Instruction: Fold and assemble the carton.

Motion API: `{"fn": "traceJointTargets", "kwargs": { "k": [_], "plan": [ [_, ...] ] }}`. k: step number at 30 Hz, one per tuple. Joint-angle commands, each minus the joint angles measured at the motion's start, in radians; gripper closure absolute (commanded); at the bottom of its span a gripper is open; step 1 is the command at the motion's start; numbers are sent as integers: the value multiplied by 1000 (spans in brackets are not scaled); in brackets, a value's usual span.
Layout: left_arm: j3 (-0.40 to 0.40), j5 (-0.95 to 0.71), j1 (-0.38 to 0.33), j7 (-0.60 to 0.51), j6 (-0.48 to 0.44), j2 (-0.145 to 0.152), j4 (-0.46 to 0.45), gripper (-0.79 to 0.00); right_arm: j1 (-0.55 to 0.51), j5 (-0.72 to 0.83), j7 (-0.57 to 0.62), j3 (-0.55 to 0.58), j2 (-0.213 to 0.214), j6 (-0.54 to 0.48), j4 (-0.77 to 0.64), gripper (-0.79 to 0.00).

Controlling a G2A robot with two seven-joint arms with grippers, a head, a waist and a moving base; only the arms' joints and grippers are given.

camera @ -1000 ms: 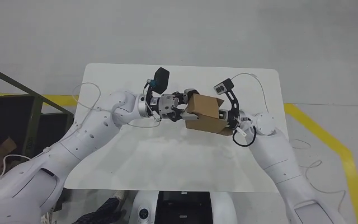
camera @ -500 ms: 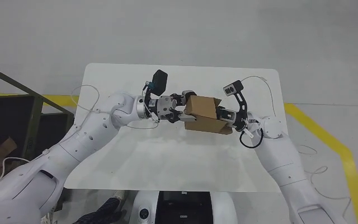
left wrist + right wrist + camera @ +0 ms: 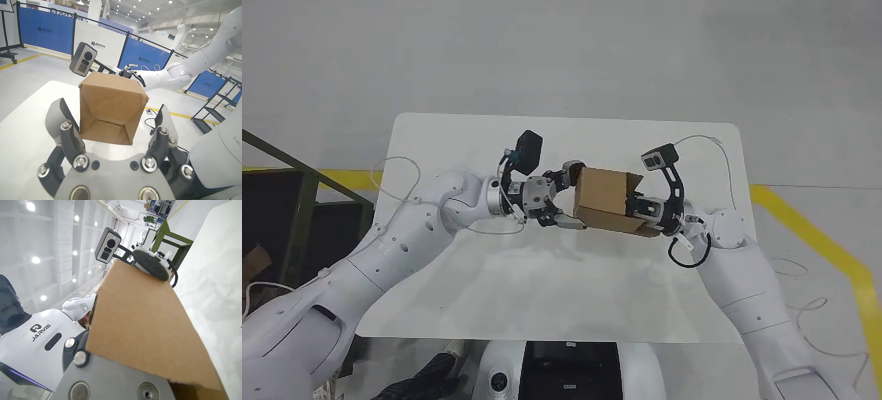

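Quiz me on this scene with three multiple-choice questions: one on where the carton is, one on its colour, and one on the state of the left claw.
1. Where is the carton?
A. On the floor
B. Over the white table, between the two arms
C. On a shelf

2. What colour is the carton?
A. White
B. Blue
C. Brown

3. How is the left claw?
A. Open, facing the carton's open end
B. Shut on the carton
C. Shut and empty

Answers:
1 B: the top view shows it between the arms, over the table.
2 C: it is plain brown cardboard in every view.
3 A: the left wrist view shows the fingers spread wide, with the carton's hollow end in front of them.
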Motion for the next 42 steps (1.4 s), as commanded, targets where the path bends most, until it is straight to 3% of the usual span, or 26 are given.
{"fn": "traceJointTargets", "kwargs": {
  "k": [1, 9, 11, 13, 20, 42],
  "plan": [
    [4, -17, -4, -14, 0, 0, 1, -785, 1, -20, -8, -2, 0, -8, -3, 0],
    [19, -57, -20, -84, 0, 1, 3, -742, 3, -61, -21, -6, 4, 5, -16, 0],
    [21, -57, -23, -95, 0, 1, 2, -686, 4, -61, -17, -6, 5, 10, -17, 0],
    [21, -55, -27, -100, 0, 1, 2, -576, 7, -64, -14, -6, 6, 17, -18, 0],
    [19, -42, -24, -92, 0, 1, 6, -446, 14, -74, -2, -8, 9, 32, -19, 0],
    [-16, 11, 11, 2, 0, 24, 11, -379, 8, -125, -18, 57, 36, 69, -27, 0]
  ]
}}
